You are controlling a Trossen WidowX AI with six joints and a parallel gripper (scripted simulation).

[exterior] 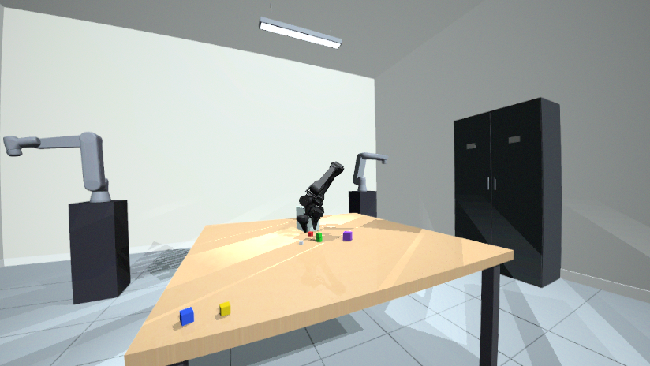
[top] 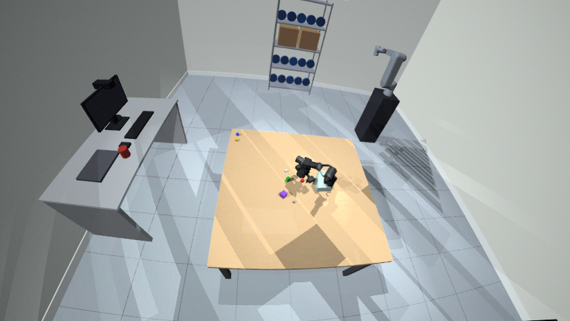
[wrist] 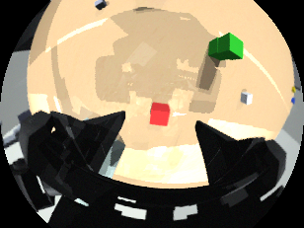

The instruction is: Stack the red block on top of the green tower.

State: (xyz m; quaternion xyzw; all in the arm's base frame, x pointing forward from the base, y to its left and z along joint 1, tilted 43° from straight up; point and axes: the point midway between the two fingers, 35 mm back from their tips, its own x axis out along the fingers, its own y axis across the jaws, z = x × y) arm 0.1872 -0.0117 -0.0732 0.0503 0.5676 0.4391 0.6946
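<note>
The end effector [wrist: 159, 133] is hovering spread and empty over the red block [wrist: 160, 114], with the green tower [wrist: 226, 46] sitting at 2 o'clock on the desk [wrist: 79, 46].

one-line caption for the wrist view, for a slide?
Open gripper poised above the red block, green tower beyond on the table.

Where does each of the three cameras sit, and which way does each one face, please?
Top: high in the room, looking down on the table; the whole arm shows.
Exterior: low beyond a table corner, facing the arm and the far wall.
Wrist: on the arm, looking down between the open jaws of the gripper at the red block.
All three share the red block and the green tower.
</note>
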